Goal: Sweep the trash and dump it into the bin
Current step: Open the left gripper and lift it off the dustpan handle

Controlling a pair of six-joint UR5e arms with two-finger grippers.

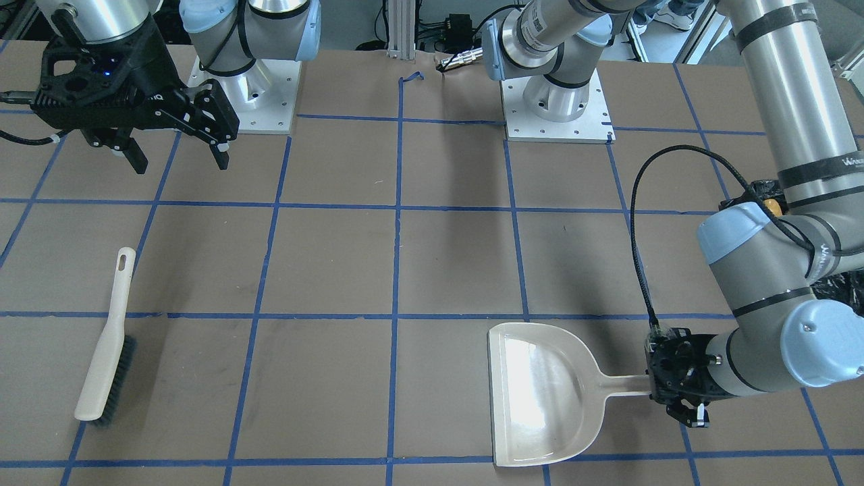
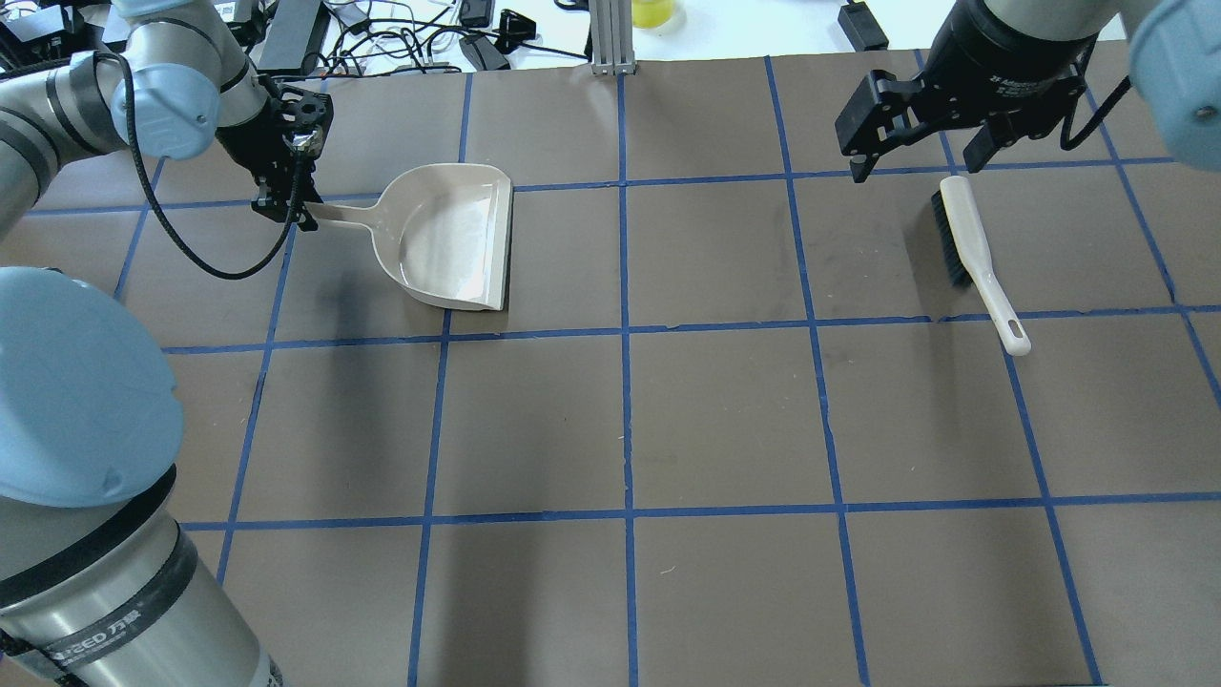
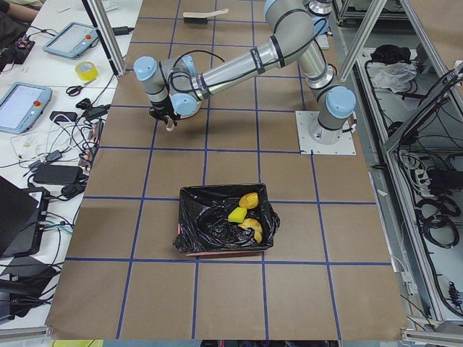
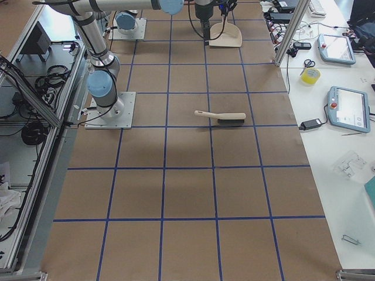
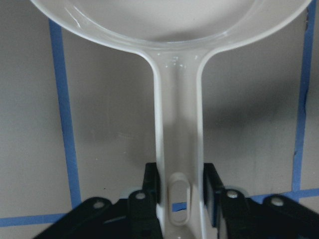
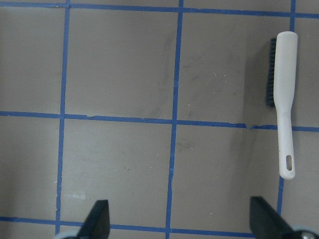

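Observation:
The bin (image 3: 189,225), lined with a black bag, stands at the table's near end in the left view. The trash lies in it: a golden-brown lump (image 3: 249,199), a yellow sponge (image 3: 236,215) and a curved pastry (image 3: 252,229). The beige dustpan (image 2: 448,234) lies flat and empty on the table. My left gripper (image 2: 286,205) is opening around the end of its handle (image 5: 178,149), one finger on each side. My right gripper (image 2: 911,157) is open and empty, raised above the table beside the brush's handle end. The brush (image 2: 973,253) lies on the table.
The table is covered in brown paper with a blue tape grid. In the front-facing view the brush (image 1: 108,341) lies at the left and the dustpan (image 1: 540,391) at the lower right. The bin's black bag (image 1: 837,287) shows behind my left arm. Cables and devices line the far edge.

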